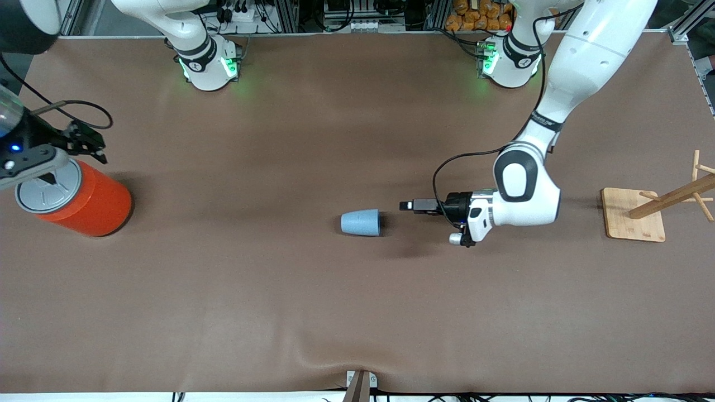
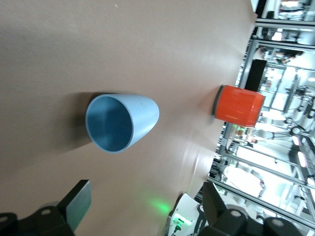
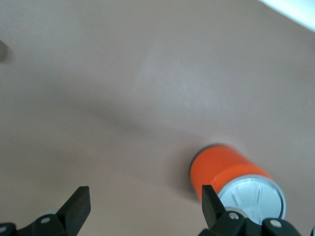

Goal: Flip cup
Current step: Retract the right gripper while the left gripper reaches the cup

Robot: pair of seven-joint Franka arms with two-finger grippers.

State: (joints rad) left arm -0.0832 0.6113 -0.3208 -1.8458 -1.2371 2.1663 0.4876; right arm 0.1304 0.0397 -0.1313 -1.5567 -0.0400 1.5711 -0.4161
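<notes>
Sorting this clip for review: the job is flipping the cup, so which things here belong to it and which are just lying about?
Part of the job:
- cup, lying on its side mid-table
- left gripper, fingers open, low beside the cup's mouth

Just lying about:
- orange can, at the right arm's end
- wooden rack, at the left arm's end
- right gripper, open, moving high above the can

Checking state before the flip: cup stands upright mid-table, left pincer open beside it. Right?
Not upright. The cup lies on its side, mouth toward the left pincer, as the left wrist view shows. The rest holds: mid-table, pincer open beside it.
</notes>
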